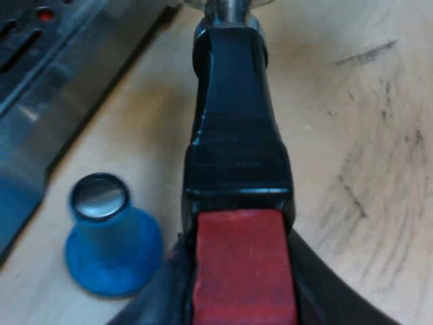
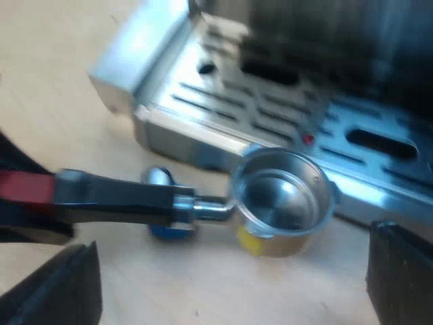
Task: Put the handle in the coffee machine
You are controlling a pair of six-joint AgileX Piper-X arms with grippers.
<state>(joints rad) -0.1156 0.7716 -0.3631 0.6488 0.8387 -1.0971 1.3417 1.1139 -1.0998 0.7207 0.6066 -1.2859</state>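
The metal holder hangs just off the wooden table beside the espresso machine's drip tray, its empty basket facing up. Its dark handle ends in red. My left gripper is shut on that red end, black fingers on both sides of it. In the right wrist view the left gripper shows dark around the red tip. My right gripper hovers open above the holder, with nothing between its fingers.
A blue tamper with a metal face stands on the table under the handle, close to the drip tray's edge. Beneath the basket shows a small yellow patch. Bare scuffed wood lies beyond the handle.
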